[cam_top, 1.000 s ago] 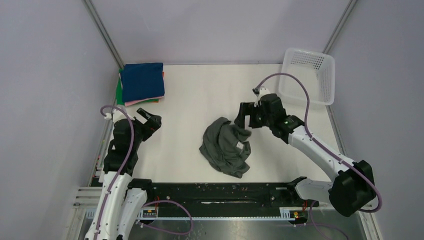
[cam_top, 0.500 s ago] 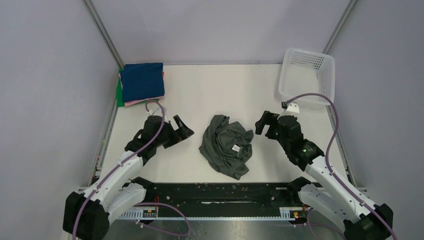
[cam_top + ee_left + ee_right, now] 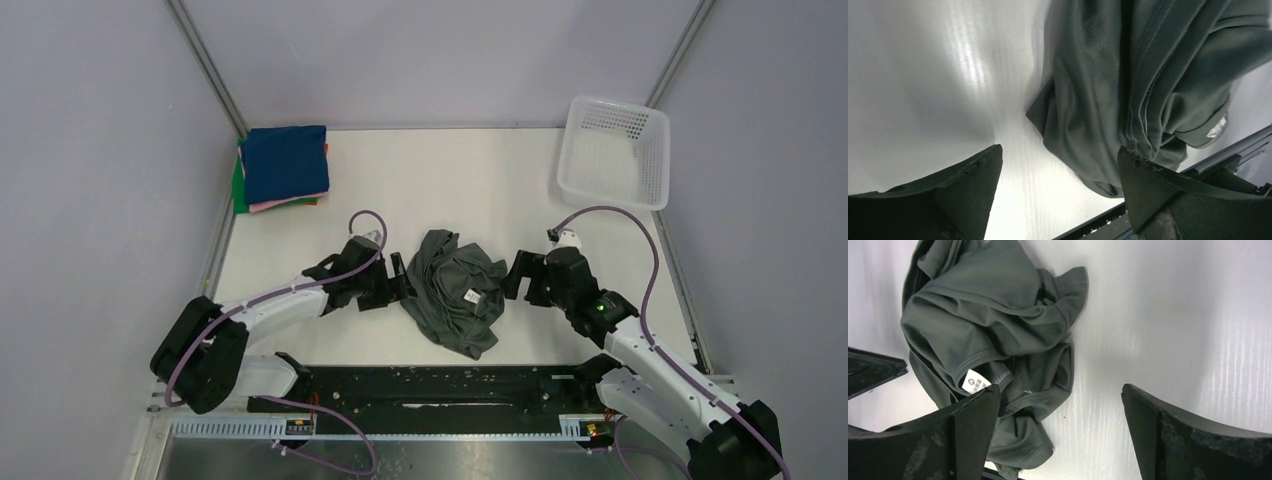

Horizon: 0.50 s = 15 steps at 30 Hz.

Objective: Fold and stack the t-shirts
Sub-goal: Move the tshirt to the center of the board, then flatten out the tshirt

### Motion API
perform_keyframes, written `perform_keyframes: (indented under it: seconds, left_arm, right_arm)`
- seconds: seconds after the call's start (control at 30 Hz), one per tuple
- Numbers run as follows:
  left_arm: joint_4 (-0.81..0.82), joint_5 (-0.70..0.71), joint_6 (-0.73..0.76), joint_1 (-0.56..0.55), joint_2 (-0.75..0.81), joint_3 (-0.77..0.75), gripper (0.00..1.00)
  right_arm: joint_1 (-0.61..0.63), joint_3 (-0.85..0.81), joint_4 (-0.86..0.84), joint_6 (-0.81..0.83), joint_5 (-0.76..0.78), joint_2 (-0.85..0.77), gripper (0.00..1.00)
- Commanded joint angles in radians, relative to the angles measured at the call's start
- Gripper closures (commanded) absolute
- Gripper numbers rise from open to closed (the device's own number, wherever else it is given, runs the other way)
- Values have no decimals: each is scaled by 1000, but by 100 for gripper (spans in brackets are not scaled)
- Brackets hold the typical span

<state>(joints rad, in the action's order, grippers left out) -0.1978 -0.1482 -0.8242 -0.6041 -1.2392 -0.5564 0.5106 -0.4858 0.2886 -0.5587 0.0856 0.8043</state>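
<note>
The dark grey-green t-shirt (image 3: 452, 295) is being judged as light, thin and limp. It is likely to sag and drag its folds along when lifted, and no stiff part is being offered for a hold. A grip is probably best being taken on a stitched, doubled edge: the seamed border lying between the fingers of the left claw (image 3: 399, 283), and the opposite border facing the right claw (image 3: 513, 283). Both claws are being held wide open and are gripping nothing, one at each side of the shirt, low over the tabletop (image 3: 430, 180). The shirt is lying crumpled in a heap at the middle of the tabletop's near half, seams twisted, its white label (image 3: 974, 381) being shown face up. The folded stack (image 3: 285, 165), navy on top, is sitting in the far left corner, well apart.
</note>
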Motion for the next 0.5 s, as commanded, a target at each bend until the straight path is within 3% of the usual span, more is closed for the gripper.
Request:
perform_keyframes:
  seconds: [0.0, 0.1, 0.2, 0.27, 0.3, 0.47]
  left_arm:
    - [97, -38, 2, -50, -116, -81, 20]
    - [99, -26, 6, -86, -194, -116, 36]
    - [81, -14, 5, -93, -266, -147, 66]
    - [69, -4, 4, -94, -283, -161, 93]
    - [62, 7, 3, -94, -280, -160, 100]
    - [4, 86, 13, -94, -187, -140, 100]
  right_arm:
    - [4, 21, 33, 0, -23, -29, 0]
    - [3, 42, 5, -4, 30, -28, 1]
    - [3, 48, -39, -18, 89, 11, 0]
    - [3, 39, -73, -22, 105, 56, 0]
    - [3, 30, -87, -27, 115, 81, 0]
    - [3, -46, -152, -47, 129, 271, 0]
